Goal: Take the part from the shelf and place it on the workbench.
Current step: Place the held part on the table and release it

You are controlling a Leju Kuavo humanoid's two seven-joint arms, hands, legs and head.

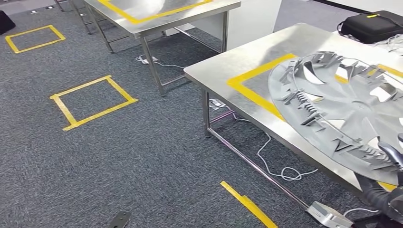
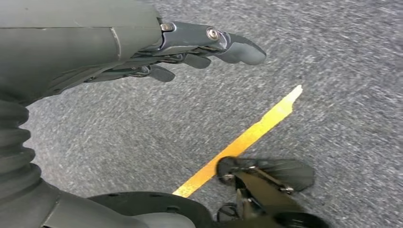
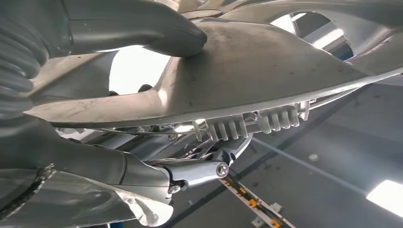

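One part (image 1: 342,107), a large grey disc resembling a wheel cover, lies over the yellow tape outline (image 1: 252,92) on the brushed-steel surface (image 1: 237,59); you see matte plastic with curved spoke openings and ribbed clips around its rim, which overhangs the near edge. The right robot hand (image 3: 142,118) grips that rim, thumb on one face, dark fingers (image 3: 199,173) on the other. The left robot hand (image 2: 190,47) hangs above speckled grey carpet (image 2: 332,57), fingers apart, holding nothing.
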